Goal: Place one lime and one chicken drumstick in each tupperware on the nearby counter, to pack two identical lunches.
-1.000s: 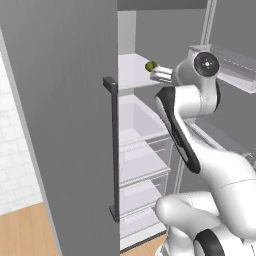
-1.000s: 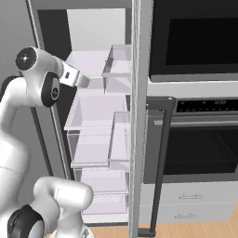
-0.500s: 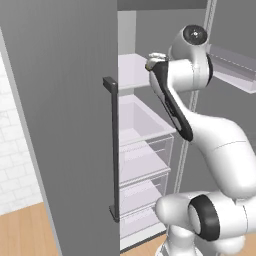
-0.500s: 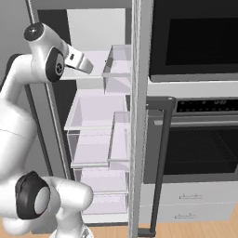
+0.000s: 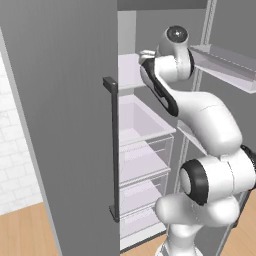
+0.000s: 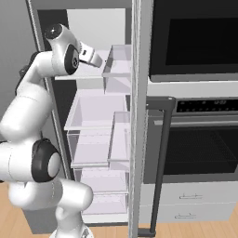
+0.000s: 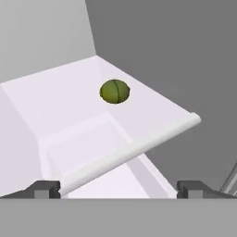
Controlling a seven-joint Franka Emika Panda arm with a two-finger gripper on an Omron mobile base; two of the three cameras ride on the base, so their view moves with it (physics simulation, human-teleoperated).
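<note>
1. Inside an open fridge (image 6: 100, 116), one white upper shelf (image 7: 60, 99) carries one lime (image 7: 114, 91).
2. Lower down in the right base view, three clear drawers (image 6: 95, 139) are stacked.
3. One gripper (image 7: 118, 187) is spread wide with nothing in it, its two fingertips (image 7: 44, 189) short of the lime.

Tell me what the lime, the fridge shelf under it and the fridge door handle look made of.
Lime: smooth rind, dull olive green with a dark seam line, matte, no shine.
Shelf: pale lilac-white, probably plastic or frosted glass; flat, with a rounded white front lip.
Door handle: dark bar, looks like painted metal or plastic; matte, no reflections. All rendered, so the finishes are guesses.
</note>
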